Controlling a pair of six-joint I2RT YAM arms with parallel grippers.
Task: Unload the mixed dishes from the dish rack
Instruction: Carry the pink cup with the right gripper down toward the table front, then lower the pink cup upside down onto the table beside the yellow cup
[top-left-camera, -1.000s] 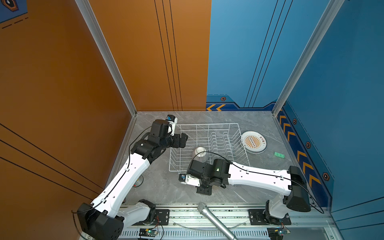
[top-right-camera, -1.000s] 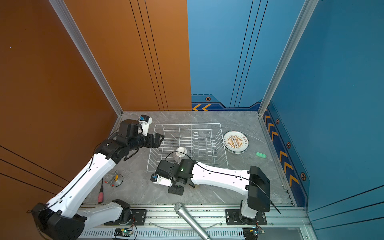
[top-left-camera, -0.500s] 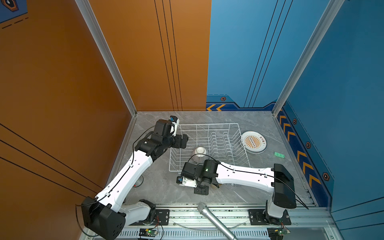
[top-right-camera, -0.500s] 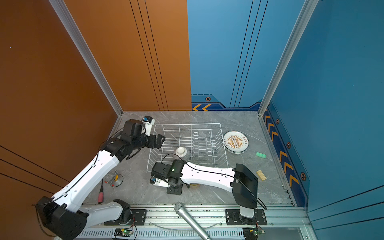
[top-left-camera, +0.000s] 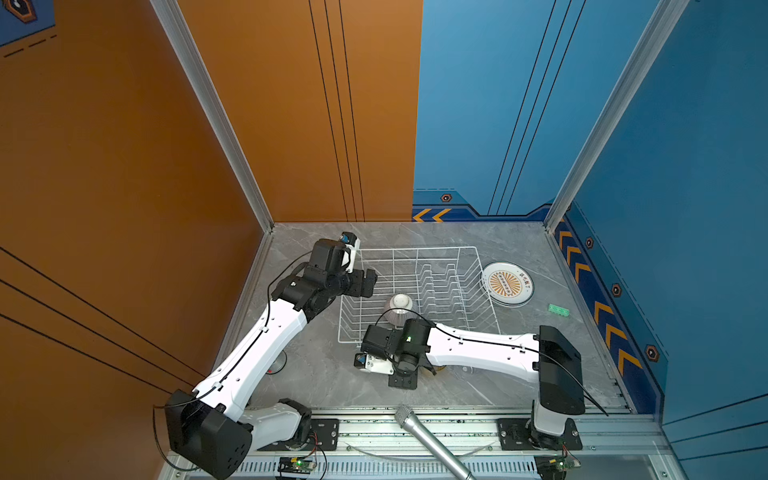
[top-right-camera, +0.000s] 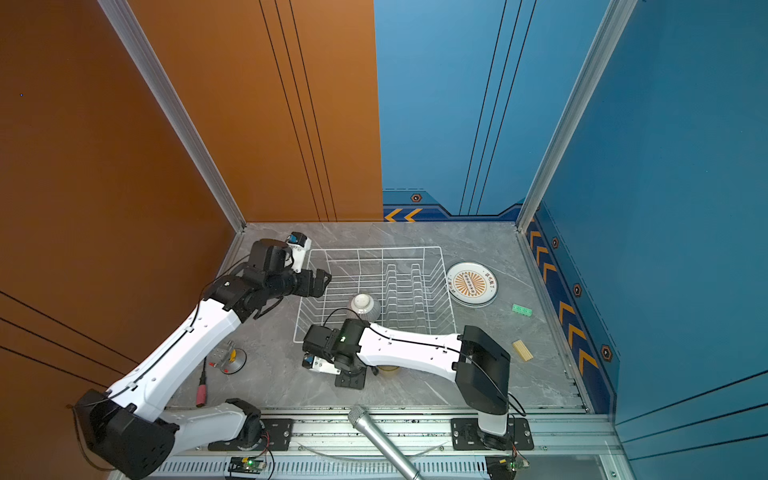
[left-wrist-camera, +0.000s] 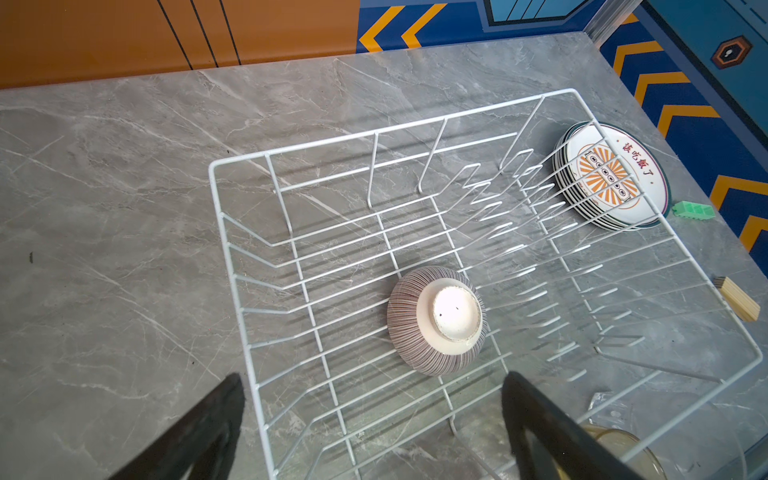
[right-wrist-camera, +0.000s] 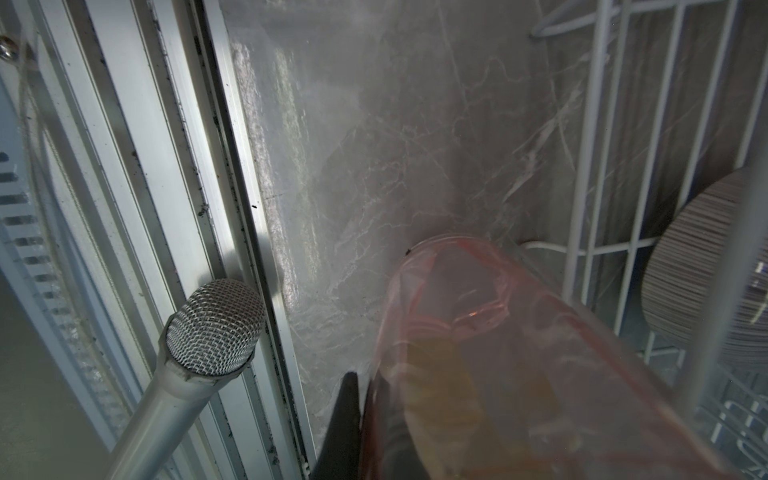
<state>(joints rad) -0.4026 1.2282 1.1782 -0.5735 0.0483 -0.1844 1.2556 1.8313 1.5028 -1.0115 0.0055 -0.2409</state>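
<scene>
The white wire dish rack (top-left-camera: 417, 249) (top-right-camera: 376, 249) stands mid-table. A striped bowl (top-left-camera: 400, 306) (left-wrist-camera: 436, 320) lies upside down inside it. A stack of plates (top-left-camera: 507, 284) (left-wrist-camera: 611, 176), orange sunburst on top, rests on the table right of the rack. My left gripper (top-left-camera: 365, 282) (left-wrist-camera: 372, 386) hangs open over the rack's left edge, empty. In front of the rack my right gripper (top-left-camera: 402, 380) (right-wrist-camera: 365, 386) is shut on the wall of a pink tumbler (right-wrist-camera: 519, 353), one finger inside. An amber tumbler (top-right-camera: 390, 369) (left-wrist-camera: 623, 453) sits partly hidden under the right arm.
A microphone (top-left-camera: 432, 440) (right-wrist-camera: 216, 320) pokes in over the front rail. A green block (top-left-camera: 558, 309) and a wooden block (top-right-camera: 522, 350) lie at the right. A small metal fixture (top-right-camera: 227, 358) and a red-ended cable (top-right-camera: 201, 388) lie front left. Walls close three sides.
The right arm has swung its elbow leftwards and its gripper has lowered a little, still shut. The left gripper has edged a little further over the rack.
</scene>
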